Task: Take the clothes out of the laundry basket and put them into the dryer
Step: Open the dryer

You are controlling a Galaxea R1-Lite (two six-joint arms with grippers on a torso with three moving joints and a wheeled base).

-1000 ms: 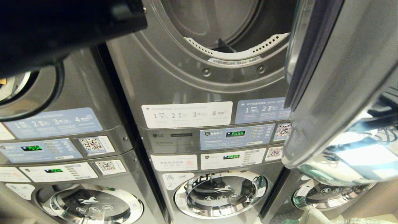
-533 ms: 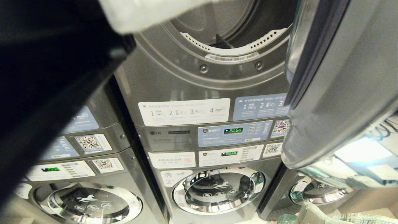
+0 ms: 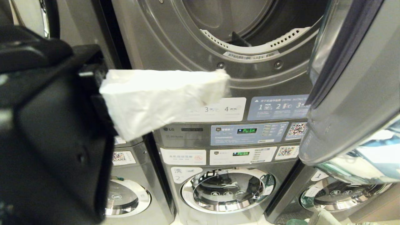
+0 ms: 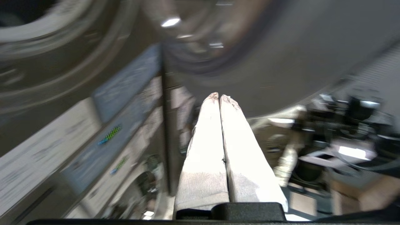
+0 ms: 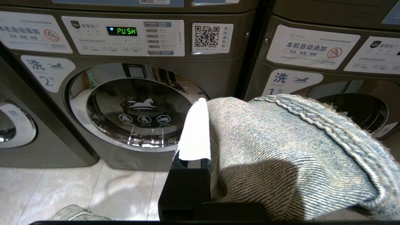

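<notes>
The left gripper (image 3: pixel 218 84) now reaches across the front of the stacked machines, its white-wrapped fingers (image 4: pixel 215 131) pressed together with nothing between them, tips just below the rim of the open dryer drum (image 3: pixel 250 28). A second ago only the dark arm filled the upper left corner of the head view; half a second ago a white edge showed at the top; now the full length of the fingers lies in front of the white instruction label (image 3: pixel 218 109). The whole scene has also shifted slightly rightward in the head view, which is the camera's doing. The dryer door (image 3: pixel 350 93) stands swung open on the right. The right gripper (image 5: pixel 203 131) hangs low before the washer door (image 5: pixel 137 109), its one visible white finger pressed against a piece of blue denim clothing (image 5: pixel 297 162), which it grasps. Another bit of cloth (image 5: pixel 78 214) lies on the tiled floor (image 5: pixel 103 187) below.
</notes>
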